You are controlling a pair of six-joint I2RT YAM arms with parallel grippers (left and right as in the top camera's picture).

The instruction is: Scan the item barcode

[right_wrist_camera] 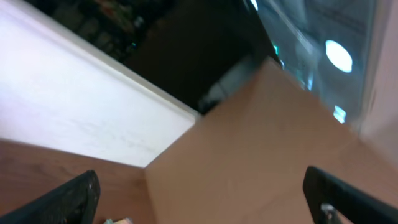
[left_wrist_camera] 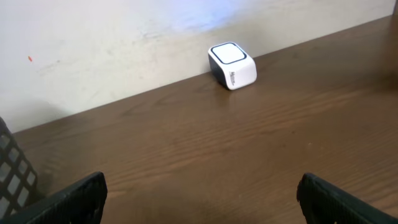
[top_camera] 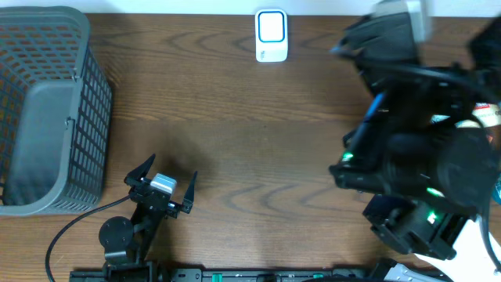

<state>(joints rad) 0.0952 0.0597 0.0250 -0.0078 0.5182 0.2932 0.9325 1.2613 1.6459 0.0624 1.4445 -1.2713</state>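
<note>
Brown wood table (top_camera: 250, 141), white scanner box (top_camera: 272, 35) far centre, side print too small to read, grey mesh basket (top_camera: 94, 102) far left, left gripper (top_camera: 168, 175) fingers apart, empty, right gripper (right_wrist_camera: 208, 199) fingers apart

Table (top_camera: 258, 133): dark brown wood, with wavy darker grain bands over the whole top.
Basket (top_camera: 47, 110), far left: grey plastic with square-grid mesh walls and a solid grey floor.
Scanner (top_camera: 272, 35), far edge, centre: white body; pale top face outlined by a dark blue-black rim.
Left gripper (top_camera: 174, 166), near left: matte black, with one silver-white block behind the fingers. Cable (top_camera: 70, 227) is black.
Right arm (top_camera: 423, 157), right: black with small green lights and a blue streak; blurred.
Wall (left_wrist_camera: 93, 56), left wrist view: off-white and scuffed, with one small red-orange fleck at left.
Right wrist view: right gripper (right_wrist_camera: 205, 199) black; white panel (right_wrist_camera: 74, 118); tan board (right_wrist_camera: 261, 149).
</note>
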